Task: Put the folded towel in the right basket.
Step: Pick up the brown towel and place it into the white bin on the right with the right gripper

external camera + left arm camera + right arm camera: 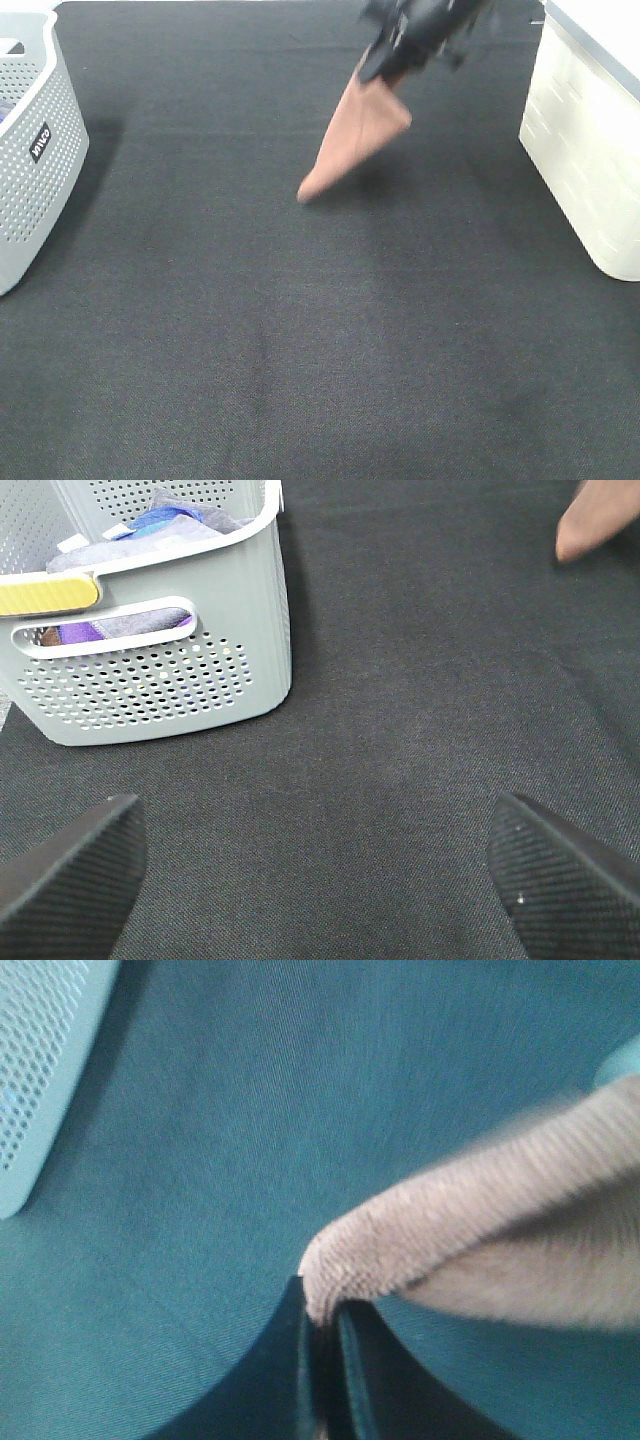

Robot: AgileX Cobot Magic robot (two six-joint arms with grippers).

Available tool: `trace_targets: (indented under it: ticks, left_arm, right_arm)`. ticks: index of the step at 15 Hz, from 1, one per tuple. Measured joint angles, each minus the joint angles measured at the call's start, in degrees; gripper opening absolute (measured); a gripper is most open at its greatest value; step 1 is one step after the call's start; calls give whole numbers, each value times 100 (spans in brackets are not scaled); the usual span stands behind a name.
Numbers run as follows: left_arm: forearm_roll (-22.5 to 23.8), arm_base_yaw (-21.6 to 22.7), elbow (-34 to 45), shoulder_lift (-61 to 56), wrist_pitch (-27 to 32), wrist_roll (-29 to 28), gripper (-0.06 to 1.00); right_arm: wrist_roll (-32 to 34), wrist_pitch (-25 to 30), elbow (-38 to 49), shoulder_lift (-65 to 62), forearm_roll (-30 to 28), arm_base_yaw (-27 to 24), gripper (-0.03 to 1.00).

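The folded towel point(355, 135) is salmon-brown and hangs in the air from my right gripper point(385, 65), which is shut on its upper corner near the top middle of the exterior view. The towel's lower tip points down-left above the dark cloth. In the right wrist view the towel point(470, 1230) is pinched between the shut fingers point(345, 1360). The right basket point(590, 140), cream-white, stands at the right edge, to the right of the gripper. My left gripper point(320, 875) is open and empty above the cloth; the towel's tip shows at the far corner of its view point(600, 525).
A grey perforated basket point(35, 150) stands at the left edge; it holds blue and purple cloths point(165, 520). The dark table cloth point(300, 340) covers the whole work area.
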Motion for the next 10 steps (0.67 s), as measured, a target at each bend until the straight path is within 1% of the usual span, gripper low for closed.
trace_targets:
  ticks: [2,3,6,7,8,9,10]
  left_arm:
    - [0,0,0,0,0,0,88]
    - [0,0,0,0,0,0,88]
    - [0,0,0,0,0,0,88]
    - [0,0,0,0,0,0,88]
    - [0,0,0,0,0,0,88]
    - [0,0,0,0,0,0,88]
    - [0,0,0,0,0,0,88]
  right_arm:
    - [46,17,0,-504,-453,0,0]
    - [155,23,-6,-768,-785,0,0]
    - [435,34,-6,-1450,-1891,0,0]
    - [527,34,-6,-1633,-2320,0,0]
    - [625,40,-6,-1874,-2899,0,0]
    - [665,40,-6,-2000,-3214,-6,0]
    - [665,40,-6,-2000,-3214,-6,0]
